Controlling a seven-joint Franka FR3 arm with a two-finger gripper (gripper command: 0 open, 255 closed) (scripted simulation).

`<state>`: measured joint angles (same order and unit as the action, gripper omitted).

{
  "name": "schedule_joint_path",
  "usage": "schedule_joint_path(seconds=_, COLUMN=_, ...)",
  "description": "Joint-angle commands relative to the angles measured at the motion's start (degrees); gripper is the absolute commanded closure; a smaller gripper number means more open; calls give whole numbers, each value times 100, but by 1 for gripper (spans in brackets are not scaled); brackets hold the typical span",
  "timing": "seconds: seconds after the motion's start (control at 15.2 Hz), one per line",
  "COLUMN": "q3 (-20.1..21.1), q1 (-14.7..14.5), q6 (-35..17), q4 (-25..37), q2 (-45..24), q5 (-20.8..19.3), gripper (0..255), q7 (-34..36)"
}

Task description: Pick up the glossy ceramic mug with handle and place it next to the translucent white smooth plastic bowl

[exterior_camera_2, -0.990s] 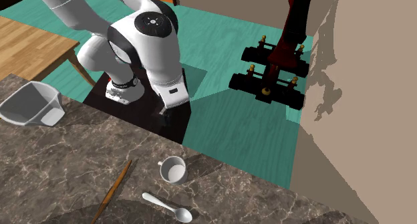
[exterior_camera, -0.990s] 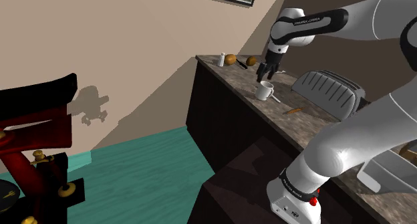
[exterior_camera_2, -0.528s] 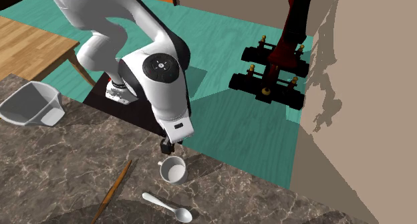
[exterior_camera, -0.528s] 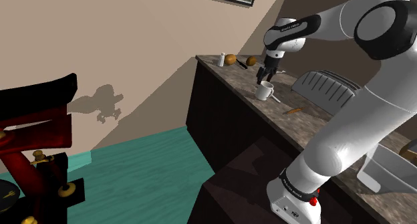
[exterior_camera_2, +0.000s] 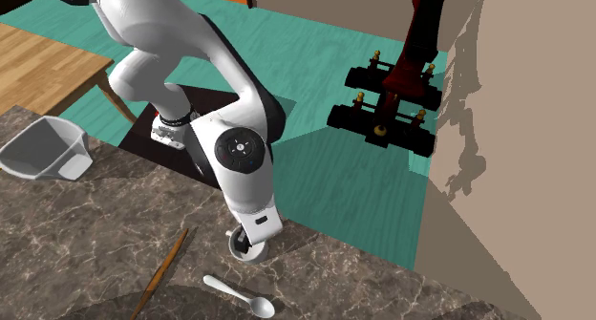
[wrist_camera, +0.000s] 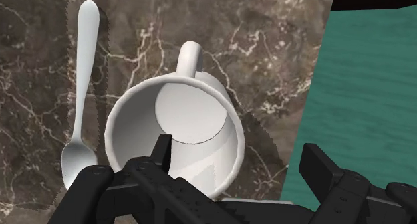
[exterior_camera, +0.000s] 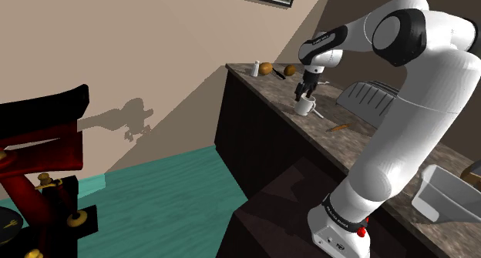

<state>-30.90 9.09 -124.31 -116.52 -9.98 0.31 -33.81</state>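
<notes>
A glossy white mug (wrist_camera: 175, 126) stands upright on the dark marbled counter (wrist_camera: 267, 49), close to the counter's edge, with its handle (wrist_camera: 188, 55) pointing away from my hand. My black gripper (wrist_camera: 237, 152) is open and low over it: one finger reaches inside the cup, the other hangs outside its wall on the side of the counter's edge. The shoulder view has the gripper (exterior_camera: 307, 91) right on top of the mug (exterior_camera: 306, 107). My hand covers most of the mug (exterior_camera_2: 237, 251) in the second exterior view. The pale translucent bowl (exterior_camera_2: 43, 148) sits far along the counter, near my stand (exterior_camera: 451, 193).
A white spoon (wrist_camera: 80, 89) lies beside the mug, and a thin wooden stick (exterior_camera_2: 164, 266) a little farther along the counter. A grey ribbed appliance (exterior_camera: 378, 102) stands by the wall. Two brown round items (exterior_camera: 266, 68) and a small white bottle (exterior_camera: 255, 68) sit at the counter's far end. A teal floor (exterior_camera_2: 325, 175) lies below.
My arm has swung down and towards the mug. The open gripper, which hung above and beside the cup, now straddles its wall. The mug has not moved.
</notes>
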Motion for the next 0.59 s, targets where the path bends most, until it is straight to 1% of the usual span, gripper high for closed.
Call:
schedule_joint_path(seconds=0.0, q3=4, q1=25, q6=-145, q4=-70, q2=-81, q5=50, gripper=0, q7=-46)
schedule_joint_path(seconds=0.2, q3=18, q1=52, q6=-326, q4=-152, q2=-194, q5=120, gripper=0, q7=-95)
schedule_joint_path(seconds=0.53, q3=18, q1=53, q6=-326, q4=-152, q2=-194, q5=120, gripper=0, q7=-95)
